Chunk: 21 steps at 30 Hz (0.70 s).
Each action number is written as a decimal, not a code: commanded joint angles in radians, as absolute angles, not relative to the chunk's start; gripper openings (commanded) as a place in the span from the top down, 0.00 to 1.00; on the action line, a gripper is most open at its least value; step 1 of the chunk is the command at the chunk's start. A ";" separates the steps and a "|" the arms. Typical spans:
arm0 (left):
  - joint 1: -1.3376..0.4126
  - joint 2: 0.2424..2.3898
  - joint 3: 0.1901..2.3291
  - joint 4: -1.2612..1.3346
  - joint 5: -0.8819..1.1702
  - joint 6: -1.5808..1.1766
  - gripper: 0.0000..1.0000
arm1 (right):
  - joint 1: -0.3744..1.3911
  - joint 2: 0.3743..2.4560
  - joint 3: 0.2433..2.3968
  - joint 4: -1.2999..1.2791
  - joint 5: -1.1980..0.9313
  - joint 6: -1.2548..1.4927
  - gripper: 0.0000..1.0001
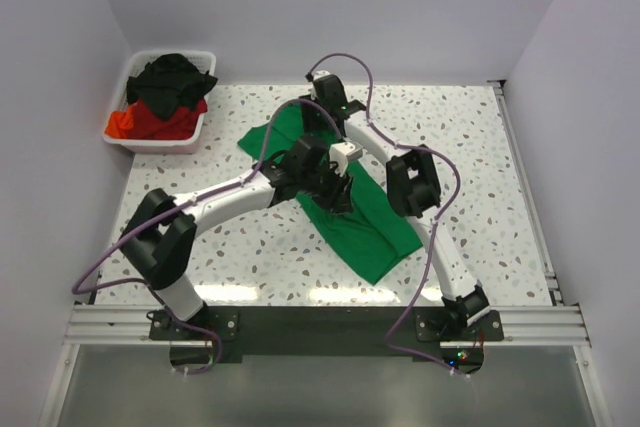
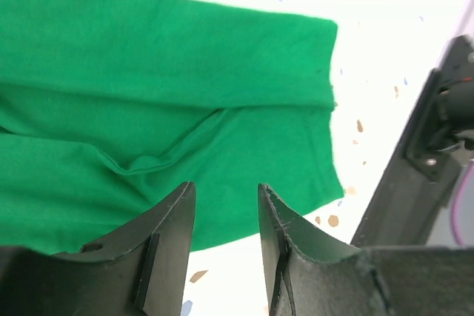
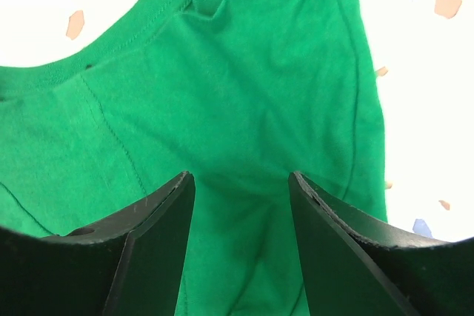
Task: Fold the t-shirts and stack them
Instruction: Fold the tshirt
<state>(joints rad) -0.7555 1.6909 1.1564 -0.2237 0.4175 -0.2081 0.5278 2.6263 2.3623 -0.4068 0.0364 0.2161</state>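
One green t-shirt (image 1: 372, 229), one black t-shirt (image 1: 175, 79) and at least one red t-shirt (image 1: 150, 125) are showing. One white bin (image 1: 160, 145) is standing on one table (image 1: 480, 147). Two arms are showing: left arm (image 1: 215, 202), right arm (image 1: 442, 252).

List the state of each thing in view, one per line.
green t-shirt, lying flat, partly folded into a long strip.
black t-shirt, crumpled on top in the white bin.
red t-shirt, crumpled under the black one.
left gripper, open over the green t-shirt.
right gripper, open over its collar end.
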 commanded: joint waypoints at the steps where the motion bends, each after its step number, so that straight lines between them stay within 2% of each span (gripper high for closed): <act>1: -0.761 1.609 1.186 -0.241 0.433 -0.241 0.56 | 0.522 2.530 2.363 -0.368 0.067 0.181 0.42; 6: -0.761 1.552 1.166 -0.287 0.348 -0.250 0.56 | 0.522 2.395 2.298 -0.396 0.175 0.146 0.42; 9: -0.752 1.510 1.150 -0.267 0.186 -0.301 0.56 | 0.517 2.295 2.270 -0.500 0.247 0.083 0.41; 13: -0.648 1.496 1.150 -0.238 0.056 -0.424 0.56 | 0.491 2.110 2.160 -0.592 0.261 0.064 0.40; 17: -0.551 1.570 1.202 -0.253 0.003 -0.495 0.55 | 0.486 1.906 1.851 -0.612 0.210 0.064 0.39; 21: -0.526 1.741 1.427 -0.348 -0.063 -0.480 0.55 | 0.486 1.709 1.599 -0.618 0.163 0.035 0.38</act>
<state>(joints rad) -0.5381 1.6024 1.2217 -0.2916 0.0383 -0.4397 0.4801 1.8416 1.8084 -0.5457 0.1982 0.0807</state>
